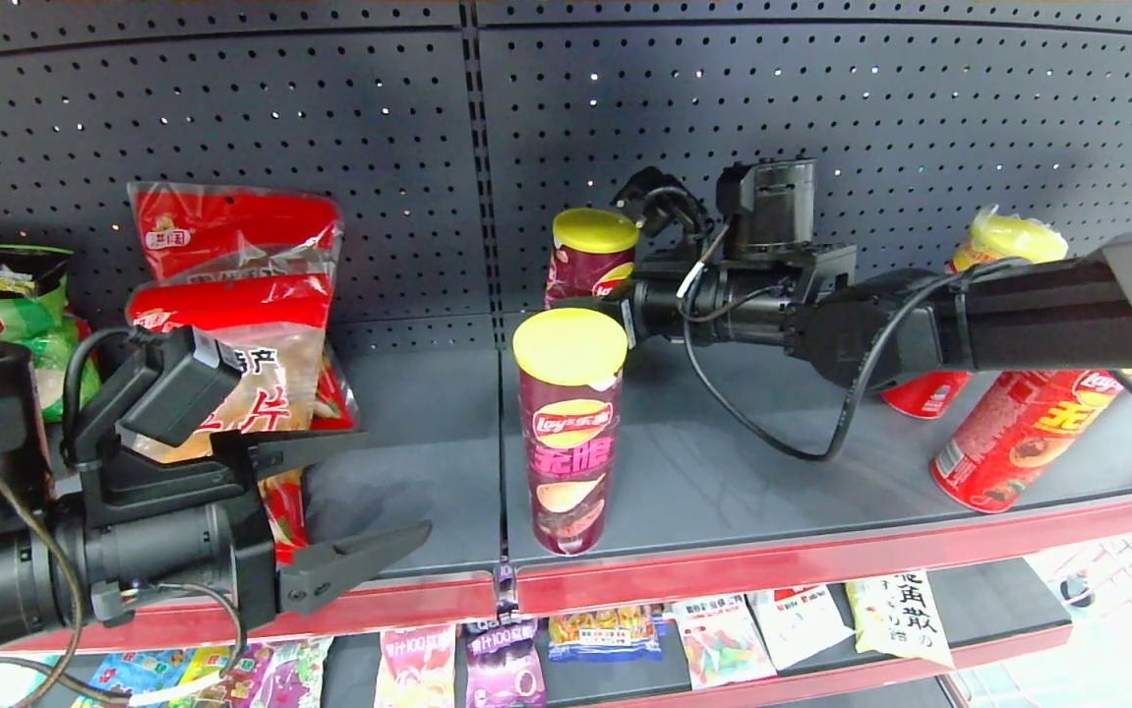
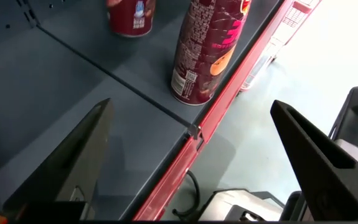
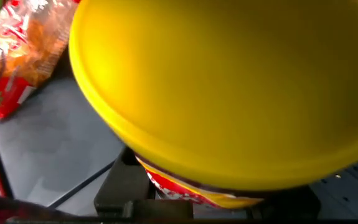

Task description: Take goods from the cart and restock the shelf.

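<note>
Right gripper (image 1: 626,300) is set against the rear purple can (image 1: 590,254) at frame centre; its grip cannot be told. Left gripper (image 1: 393,487), lower left, is held wide open and empty. Front purple can (image 1: 567,433) is already placed on the shelf (image 1: 723,482). Restocking is judged part done.

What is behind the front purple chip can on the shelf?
Another purple can with a yellow lid, upright near the back panel, the right gripper at it. Its lower part is covered by the front can and gripper.
</note>
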